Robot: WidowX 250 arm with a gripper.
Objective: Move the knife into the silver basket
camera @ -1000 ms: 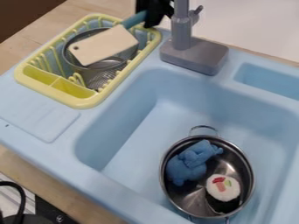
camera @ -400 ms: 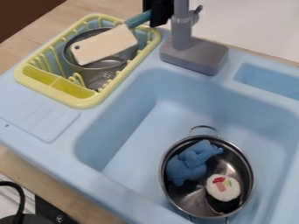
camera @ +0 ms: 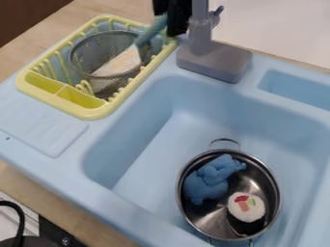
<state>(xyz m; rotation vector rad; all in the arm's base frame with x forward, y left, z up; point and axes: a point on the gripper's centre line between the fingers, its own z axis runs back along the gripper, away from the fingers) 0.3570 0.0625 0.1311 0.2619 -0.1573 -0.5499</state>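
Knife (camera: pixel 151 32), one, teal-handled: handle at the black tool (camera: pixel 169 23), whether gripped or freed cannot be told; blade (camera: pixel 122 63) inside the silver basket (camera: pixel 89 48), below the tool; advised, settle handle inward gently, withdraw straight up, clear of faucet (camera: pixel 201 34).

I (camera: pixel 175 19) am black against the knife (camera: pixel 152 32), which has a teal handle and a cream blade. The basket (camera: pixel 108 82) is silver with a fine mesh pattern, the rack (camera: pixel 31 88) pale yellow. I see a light blue sink (camera: pixel 138 159), grey tap (camera: pixel 209 62), silver pot (camera: pixel 209 217), blue toy (camera: pixel 207 183), white sushi (camera: pixel 254 212) patched red, pink and green, and a tan, wood-grained surface (camera: pixel 48 36).
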